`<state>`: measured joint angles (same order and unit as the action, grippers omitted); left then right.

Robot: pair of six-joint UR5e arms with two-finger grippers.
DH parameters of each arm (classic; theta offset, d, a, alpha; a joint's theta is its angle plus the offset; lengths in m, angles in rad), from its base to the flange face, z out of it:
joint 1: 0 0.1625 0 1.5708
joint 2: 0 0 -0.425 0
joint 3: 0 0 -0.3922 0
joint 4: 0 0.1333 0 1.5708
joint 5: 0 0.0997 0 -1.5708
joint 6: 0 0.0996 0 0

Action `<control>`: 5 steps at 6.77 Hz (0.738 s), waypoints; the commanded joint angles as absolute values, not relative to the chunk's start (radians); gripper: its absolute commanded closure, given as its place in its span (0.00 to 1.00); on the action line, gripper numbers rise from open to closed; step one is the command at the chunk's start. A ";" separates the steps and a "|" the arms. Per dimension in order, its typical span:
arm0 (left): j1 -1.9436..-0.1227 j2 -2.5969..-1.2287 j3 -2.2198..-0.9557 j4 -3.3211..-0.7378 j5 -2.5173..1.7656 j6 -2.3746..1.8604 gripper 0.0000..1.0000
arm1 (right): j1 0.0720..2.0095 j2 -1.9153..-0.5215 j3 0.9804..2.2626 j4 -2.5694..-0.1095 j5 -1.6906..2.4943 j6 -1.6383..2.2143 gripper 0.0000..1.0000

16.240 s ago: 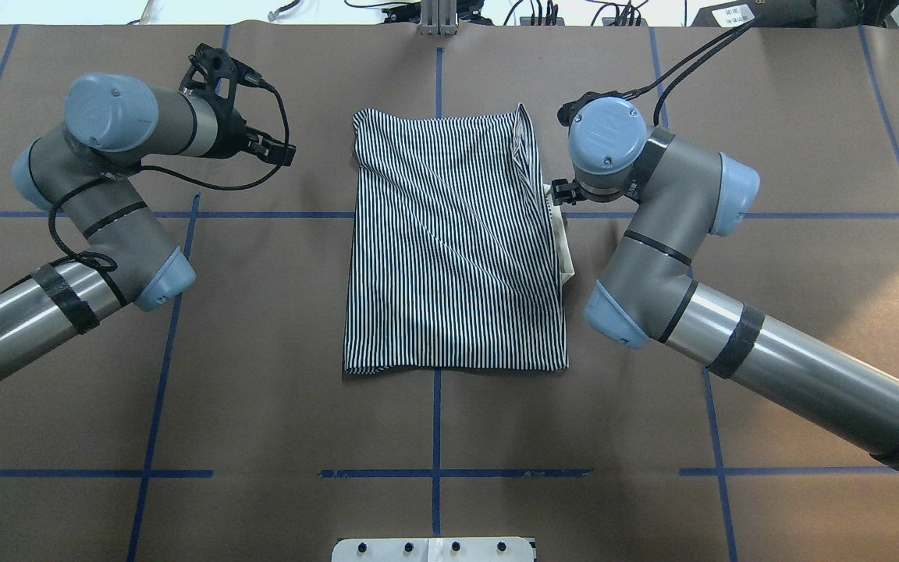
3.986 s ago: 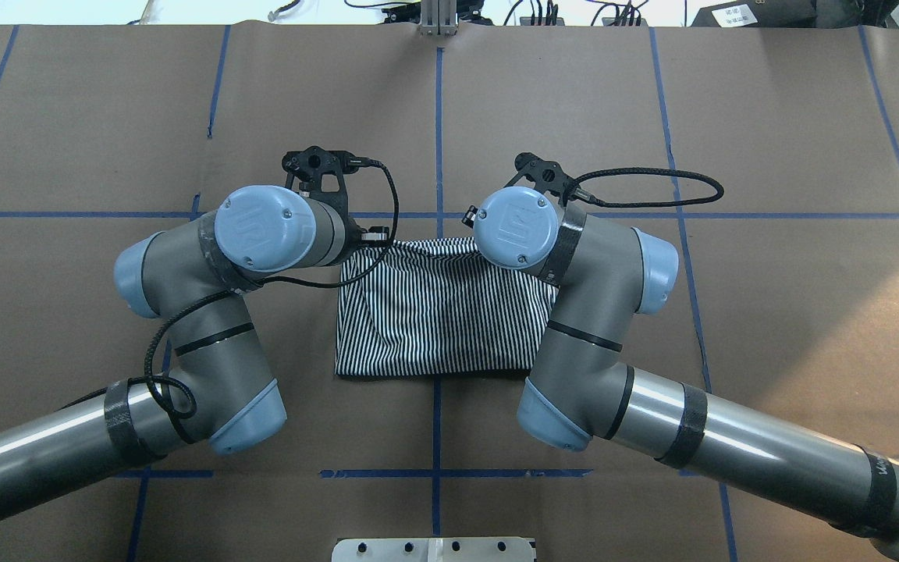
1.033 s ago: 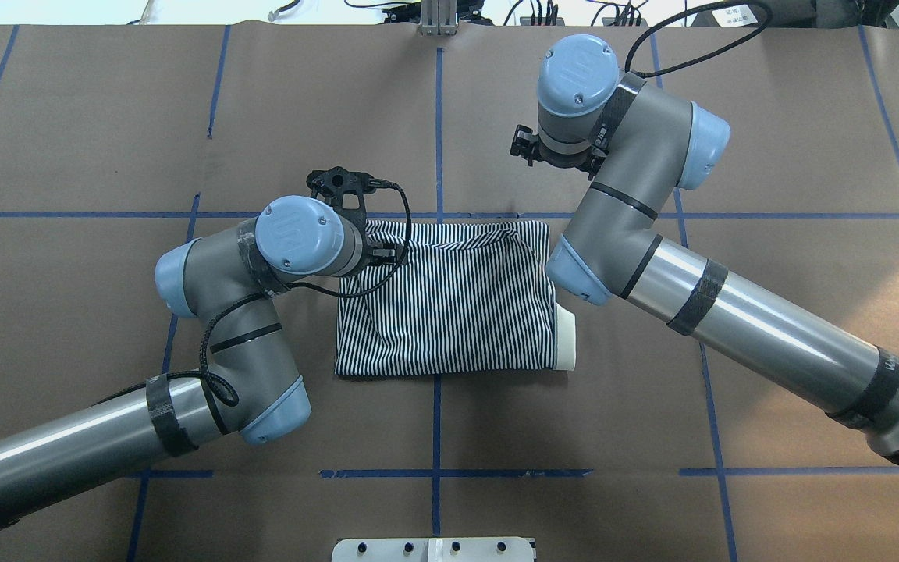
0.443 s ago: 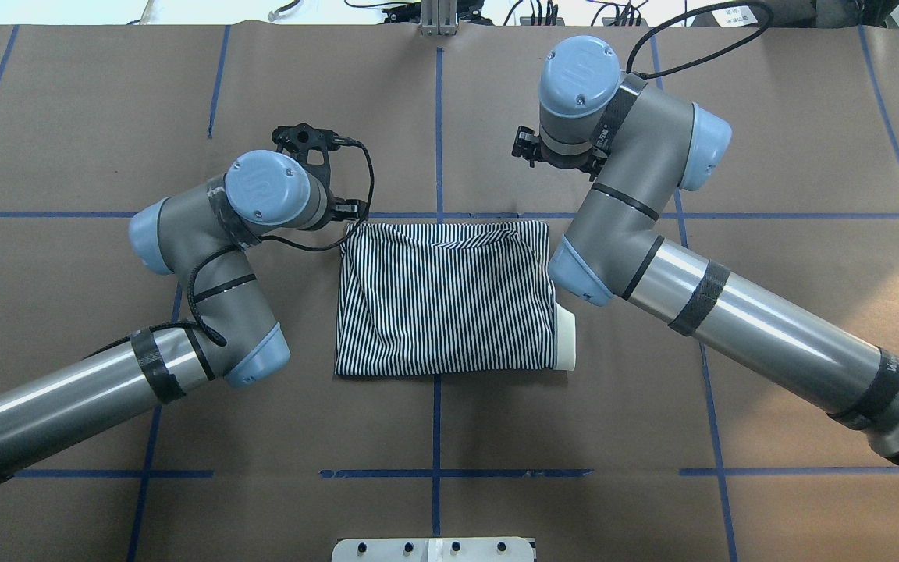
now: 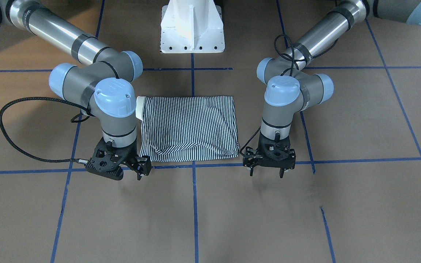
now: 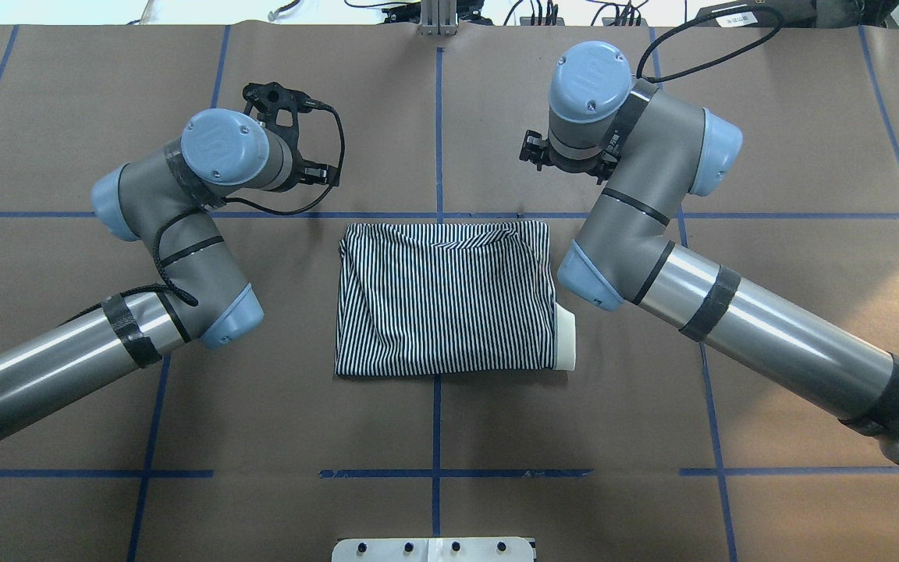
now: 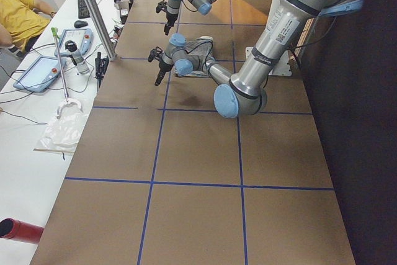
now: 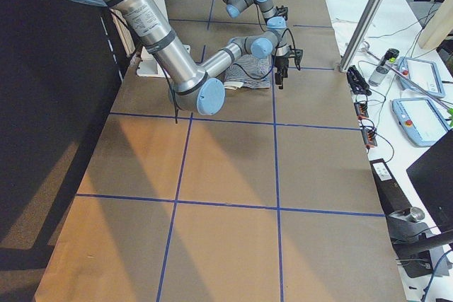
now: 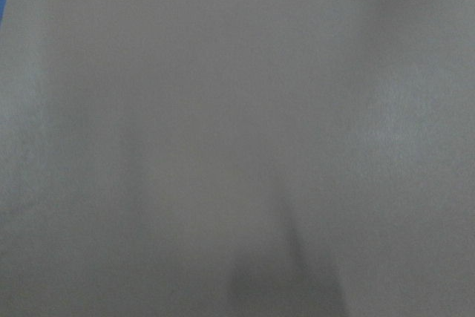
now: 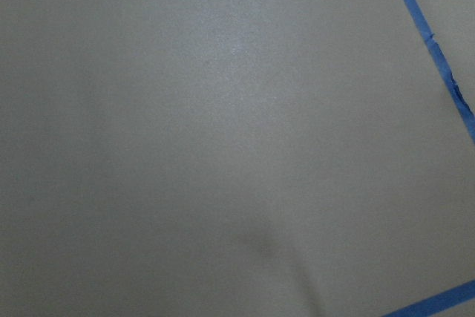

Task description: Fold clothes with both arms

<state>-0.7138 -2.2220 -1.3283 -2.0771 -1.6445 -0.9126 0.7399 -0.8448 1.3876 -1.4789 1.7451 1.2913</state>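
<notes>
The striped shirt (image 6: 445, 297) lies folded into a flat rectangle on the brown table, with its cream collar (image 6: 566, 339) poking out at the right edge. In the front-facing view the shirt (image 5: 190, 128) lies between both grippers. My left gripper (image 5: 267, 171) is open and empty, held just above the paper off the shirt's far left corner; it also shows in the overhead view (image 6: 317, 172). My right gripper (image 5: 143, 171) is open and empty off the far right corner, and shows overhead too (image 6: 531, 152). Both wrist views show only bare brown paper.
Blue tape lines (image 6: 438, 117) grid the brown paper. The white pedestal base (image 5: 192, 29) stands at the near edge. Operator tablets and cables (image 7: 46, 69) lie on the white bench beyond the table's far edge.
The shirt's far half was folded toward the robot earlier. In the last second my left gripper left the shirt's far left corner and moved away to the far left. The right arm barely moved.
</notes>
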 commanded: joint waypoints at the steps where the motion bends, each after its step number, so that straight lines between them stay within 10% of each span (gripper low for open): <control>1: -0.730 -2.109 -1.523 -2.079 -1.739 -0.879 0.00 | 0.767 -0.949 1.507 -1.479 1.770 1.189 0.00; 5: -0.746 -1.818 -1.925 -1.985 -1.870 -0.774 0.00 | 1.069 -1.582 1.994 -1.479 2.012 0.594 0.00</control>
<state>-0.7440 -1.8869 -1.8501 -1.9965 -1.8544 -0.8219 0.9407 -1.3994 1.9004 -1.4837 1.9282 0.8304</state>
